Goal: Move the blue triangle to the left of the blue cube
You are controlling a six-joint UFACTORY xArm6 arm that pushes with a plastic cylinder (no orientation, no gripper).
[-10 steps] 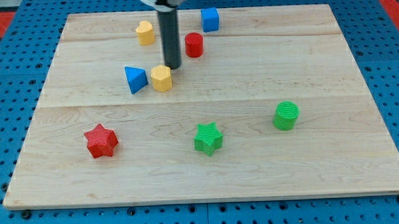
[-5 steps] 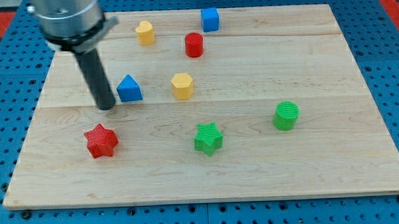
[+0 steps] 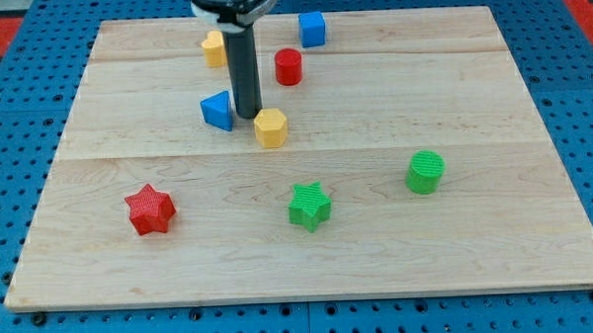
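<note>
while on the board, blue triangle (image 3: 216, 110) just left of my tip (image 3: 247, 115)

Just to the lower right of the end effector (image 3: 248, 115), almost touching it, sits a yellow hexagonal block (image 3: 270, 128). Up and to the right of the end effector, near it, stands a red cylinder (image 3: 289, 66). Above and slightly left, partly hidden behind the rod, is a second yellow block (image 3: 211, 49), its shape unclear. Well below and to the left lies a red star (image 3: 149, 209). Below and a little right rests a green star (image 3: 309, 206). Far to the lower right stands a green cylinder (image 3: 425, 172). All rest on the pale wooden table (image 3: 492, 100), which lies on a blue pegboard (image 3: 20, 176).
</note>
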